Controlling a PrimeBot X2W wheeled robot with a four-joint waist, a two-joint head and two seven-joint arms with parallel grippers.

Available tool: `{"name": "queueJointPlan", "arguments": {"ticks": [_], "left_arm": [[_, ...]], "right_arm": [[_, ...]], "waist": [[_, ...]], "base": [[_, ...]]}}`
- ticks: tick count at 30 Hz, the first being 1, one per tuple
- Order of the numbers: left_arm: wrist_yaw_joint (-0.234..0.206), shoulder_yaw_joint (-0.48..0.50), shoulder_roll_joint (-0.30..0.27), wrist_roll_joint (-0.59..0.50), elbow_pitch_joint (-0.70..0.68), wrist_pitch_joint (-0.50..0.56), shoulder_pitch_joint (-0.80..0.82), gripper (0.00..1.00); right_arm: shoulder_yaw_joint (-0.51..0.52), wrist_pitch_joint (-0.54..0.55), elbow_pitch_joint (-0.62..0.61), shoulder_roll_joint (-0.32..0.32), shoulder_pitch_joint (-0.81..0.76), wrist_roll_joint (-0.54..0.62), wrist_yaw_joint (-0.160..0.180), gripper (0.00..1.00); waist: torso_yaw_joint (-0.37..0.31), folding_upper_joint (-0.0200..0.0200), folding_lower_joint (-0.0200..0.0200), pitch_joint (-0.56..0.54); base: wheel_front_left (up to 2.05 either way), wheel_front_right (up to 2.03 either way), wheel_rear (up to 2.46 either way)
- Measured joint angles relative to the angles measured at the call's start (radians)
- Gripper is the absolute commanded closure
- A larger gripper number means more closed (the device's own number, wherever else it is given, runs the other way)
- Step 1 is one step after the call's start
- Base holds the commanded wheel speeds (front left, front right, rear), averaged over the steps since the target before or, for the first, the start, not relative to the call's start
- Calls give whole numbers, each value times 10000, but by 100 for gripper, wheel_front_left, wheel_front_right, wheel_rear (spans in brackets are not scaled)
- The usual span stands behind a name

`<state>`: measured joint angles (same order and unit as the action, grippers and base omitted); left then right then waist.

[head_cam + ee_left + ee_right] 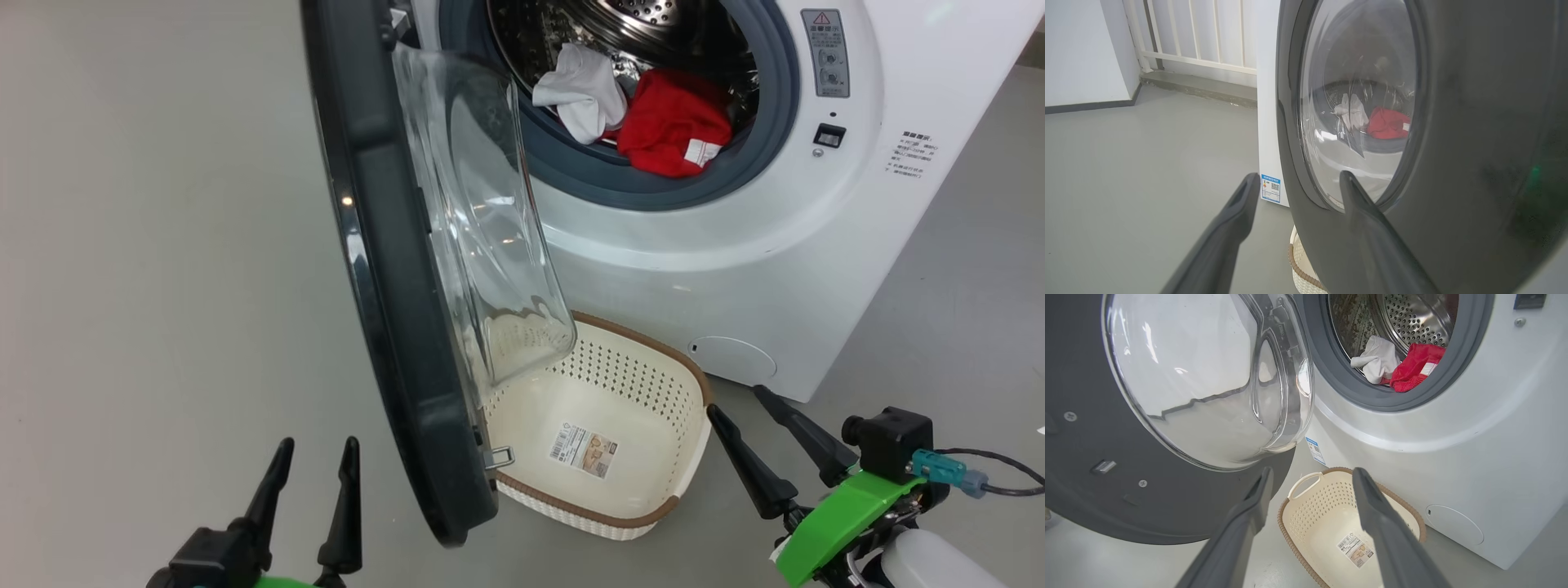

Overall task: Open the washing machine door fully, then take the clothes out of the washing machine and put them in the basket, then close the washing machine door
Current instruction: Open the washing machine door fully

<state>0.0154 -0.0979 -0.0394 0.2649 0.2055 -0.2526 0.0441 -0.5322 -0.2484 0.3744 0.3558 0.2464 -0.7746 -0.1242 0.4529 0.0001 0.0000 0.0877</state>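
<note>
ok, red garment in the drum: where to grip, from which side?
I'd grip the red garment at its bunched front edge by the white label, nearest the grey rubber ring. Come from front-right with the right gripper: the open washing machine door stands on the left, and the white garment lies against its left.

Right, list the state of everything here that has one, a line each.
washing machine door: open, swung out from the front.
washing machine: opening uncovered, loaded.
clothes: red and white, heaped inside the machine, at its opening.
basket: upright on the floor, empty where visible.
left gripper: open, holding nothing.
right gripper: open, holding nothing.
</note>
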Motion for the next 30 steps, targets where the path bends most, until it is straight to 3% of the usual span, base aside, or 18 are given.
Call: {"name": "queueJointPlan", "arguments": {"ticks": [11, 30], "left_arm": [[42, 17, 0, -29, 27, 0, -35, 0], [42, 6, 0, -79, -44, 0, -35, 0]], "right_arm": [[2092, -13, -441, -1039, -923, 2886, -2, 0], [3737, -40, -1120, -1779, -1489, 4263, -2, 0]], "waist": [[28, 0, 0, -68], [40, 0, 0, -50]], "base": [[0, 0, 0], [0, 0, 0]]}}
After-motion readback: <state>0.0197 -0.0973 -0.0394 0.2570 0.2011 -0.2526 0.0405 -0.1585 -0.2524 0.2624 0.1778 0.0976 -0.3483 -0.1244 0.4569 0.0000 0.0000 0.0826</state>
